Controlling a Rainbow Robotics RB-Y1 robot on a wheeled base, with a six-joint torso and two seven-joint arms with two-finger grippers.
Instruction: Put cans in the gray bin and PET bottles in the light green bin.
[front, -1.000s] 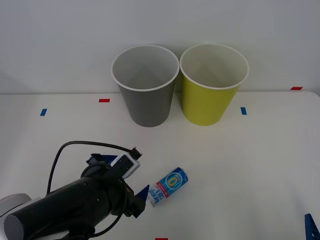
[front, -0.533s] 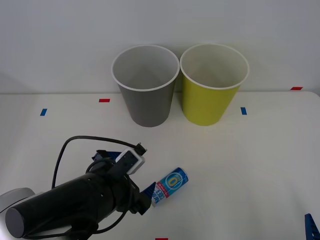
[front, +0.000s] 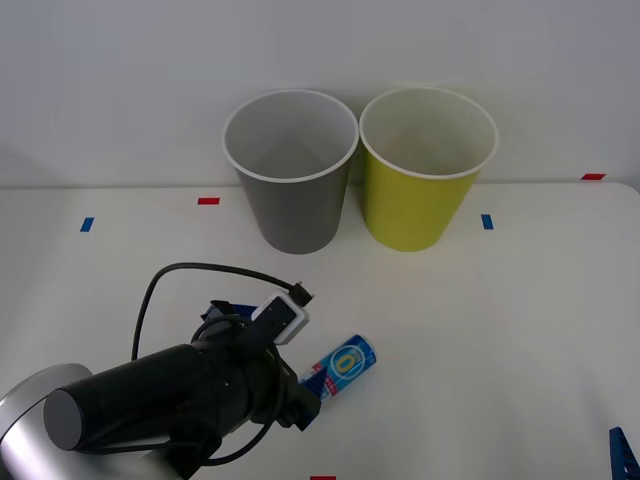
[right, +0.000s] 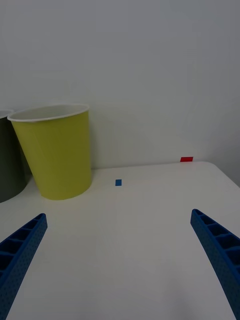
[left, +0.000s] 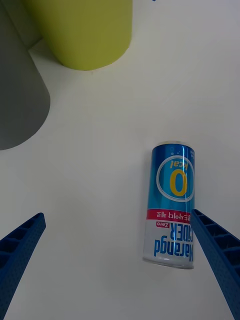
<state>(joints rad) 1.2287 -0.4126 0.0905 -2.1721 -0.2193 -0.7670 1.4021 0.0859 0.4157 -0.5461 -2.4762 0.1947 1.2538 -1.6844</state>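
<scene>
A small can, blue with a yellow oval, a red band and a white lower part, lies on its side on the white table. My left arm reaches over the table just left of it. My left gripper is open. The can lies below and ahead of the fingers, touching neither. The gray bin and the light green bin stand upright side by side at the back of the table. My right gripper is open and holds nothing at the table's front right corner.
Small red tape marks and blue tape marks dot the table beside the bins. A white wall stands right behind the bins. A black cable loops above the left wrist.
My left arm has moved forward and to the right, but its fingers are still well above the can. The can, the bins and the right gripper have stayed put.
</scene>
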